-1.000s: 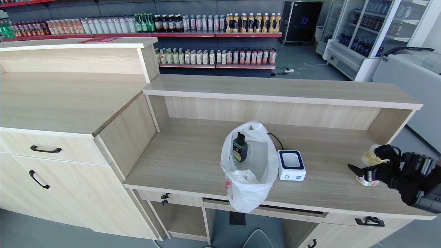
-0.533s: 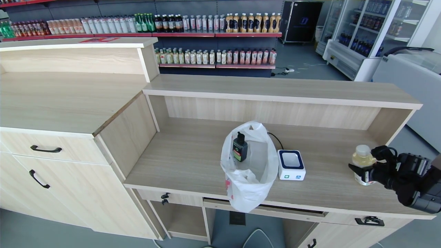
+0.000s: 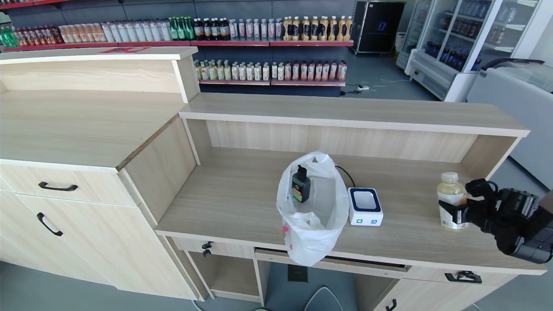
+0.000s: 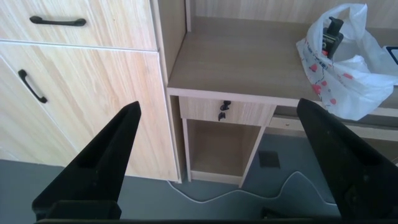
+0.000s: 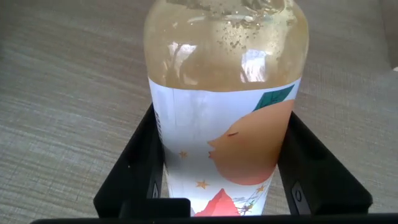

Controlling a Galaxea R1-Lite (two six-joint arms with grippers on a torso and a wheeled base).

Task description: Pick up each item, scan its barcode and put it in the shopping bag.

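A bottle of pale yellow drink [image 3: 451,199] with a white label and cap is upright at the right end of the counter, and my right gripper [image 3: 457,208] is shut on its lower half. In the right wrist view the bottle [image 5: 227,109] sits between both black fingers [image 5: 134,165]. The white shopping bag [image 3: 312,206] stands open at the counter's front edge with a dark bottle [image 3: 300,185] inside. The white barcode scanner [image 3: 365,207] lies just right of the bag. My left gripper [image 4: 217,162] is open, low beside the counter front, holding nothing.
The counter [image 3: 242,194] has a raised back shelf [image 3: 345,110] and side walls. A taller cabinet [image 3: 77,129] with drawers stands to the left. Drink shelves and fridges fill the room behind. A cable runs from the scanner behind the bag.
My right gripper has closed on the yellow bottle. The bag, scanner and left arm are unchanged.
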